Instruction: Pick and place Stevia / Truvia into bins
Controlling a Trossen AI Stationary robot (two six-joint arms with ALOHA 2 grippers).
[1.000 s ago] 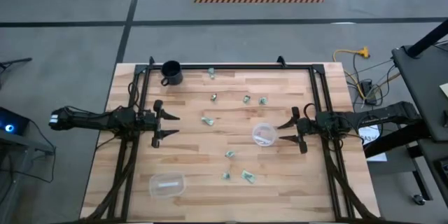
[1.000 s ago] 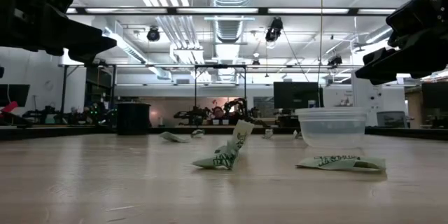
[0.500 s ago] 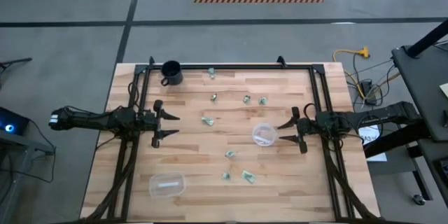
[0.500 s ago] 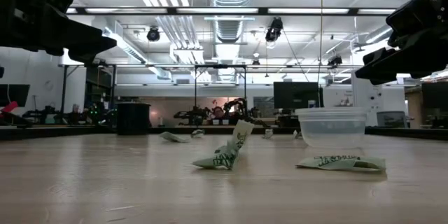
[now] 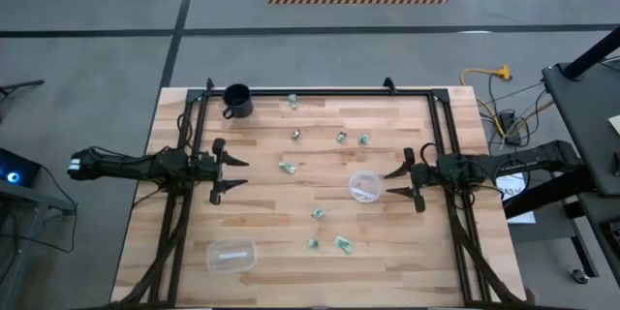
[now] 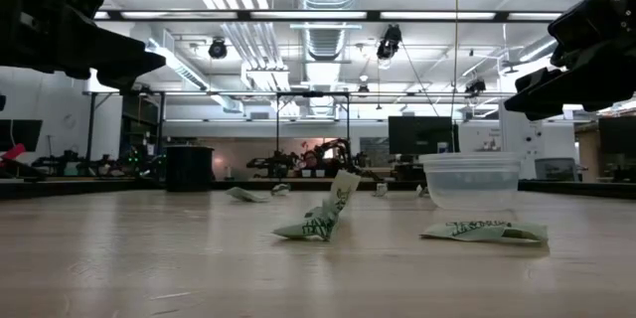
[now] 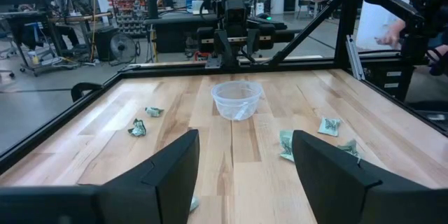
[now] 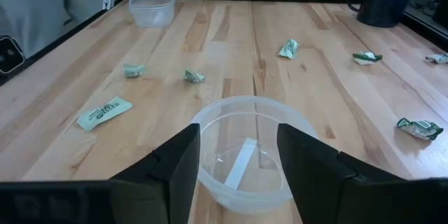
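Note:
Several small green-and-white Stevia packets (image 5: 317, 213) lie flat and scattered over the wooden table, some of them crumpled (image 8: 194, 76). The round clear bin (image 5: 364, 186) stands right of centre with a pale strip (image 8: 240, 162) on its bottom. The rounded-rectangular clear bin (image 5: 231, 255) stands near the front left. My left gripper (image 5: 239, 172) hovers open at the table's left side, pointing right. My right gripper (image 5: 390, 184) hovers open just right of the round bin (image 8: 245, 103), pointing at it. Neither has anything between its fingers.
A black mug (image 5: 237, 100) stands at the far left corner. A black frame (image 5: 320, 92) runs along the far edge and both sides. In the left wrist view a person's hand (image 7: 389, 36) shows beyond the table's right side. Bare wood lies between the packets.

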